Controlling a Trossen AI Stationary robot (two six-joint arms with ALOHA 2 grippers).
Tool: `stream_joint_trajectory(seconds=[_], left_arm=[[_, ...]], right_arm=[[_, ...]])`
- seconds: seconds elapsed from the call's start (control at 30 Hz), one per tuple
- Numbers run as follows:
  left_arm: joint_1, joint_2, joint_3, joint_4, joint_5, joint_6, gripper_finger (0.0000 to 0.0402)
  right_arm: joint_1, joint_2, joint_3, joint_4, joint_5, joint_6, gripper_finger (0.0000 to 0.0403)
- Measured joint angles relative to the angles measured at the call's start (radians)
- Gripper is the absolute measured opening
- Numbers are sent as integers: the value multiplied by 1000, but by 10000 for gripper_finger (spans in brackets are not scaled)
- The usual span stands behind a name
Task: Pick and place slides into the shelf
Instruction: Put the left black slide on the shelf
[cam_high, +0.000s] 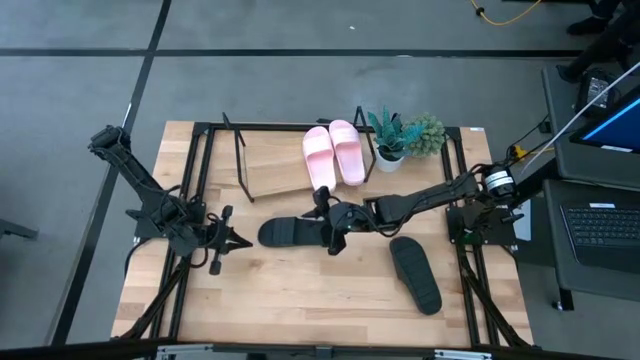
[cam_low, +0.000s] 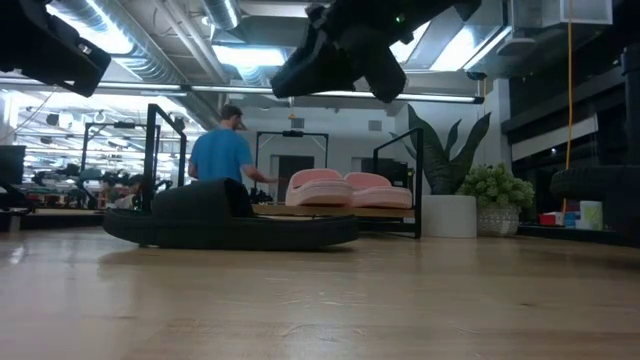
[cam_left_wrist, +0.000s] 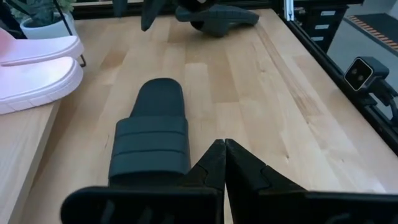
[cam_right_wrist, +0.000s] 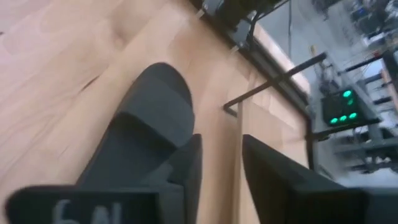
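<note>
Two light pink slides (cam_high: 335, 153) lie side by side on the right part of the tilted wooden shelf (cam_high: 275, 168), soles on its board. One black slide (cam_high: 290, 232) lies flat on the table mid-way between the arms, also in the left wrist view (cam_left_wrist: 151, 138) and right wrist view (cam_right_wrist: 144, 124). The second black slide (cam_high: 415, 273) rests on the table farther right and nearer. My right gripper (cam_high: 333, 232) (cam_right_wrist: 221, 146) hangs open above the heel end of the middle slide, well clear of it in the low view (cam_low: 340, 50). My left gripper (cam_high: 235, 240) (cam_left_wrist: 222, 146) is shut, just left of that slide's toe.
Two potted plants (cam_high: 405, 135) stand at the shelf's right end near the far edge. The shelf's left half is bare board inside the black wire frame (cam_high: 240, 150). A person in a blue shirt (cam_low: 222, 155) stands in the room beyond the table.
</note>
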Motion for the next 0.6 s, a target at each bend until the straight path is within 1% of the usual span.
stream_joint_trajectory(seconds=[0.1, 0.2, 0.27, 0.43, 0.6], left_arm=[[0, 0, 0, 0, 0, 0, 0], [0, 0, 0, 0, 0, 1, 0], [0, 0, 0, 0, 0, 1, 0], [0, 0, 0, 0, 0, 1, 0], [0, 0, 0, 0, 1, 1, 0]], right_arm=[[0, 3, 0, 13, 0, -69, 149], [1, 37, 0, 68, -11, -156, 161], [5, 75, 0, 98, -44, -213, 162], [15, 158, 20, 124, -57, -308, 163], [10, 223, 86, 122, -50, -317, 163]])
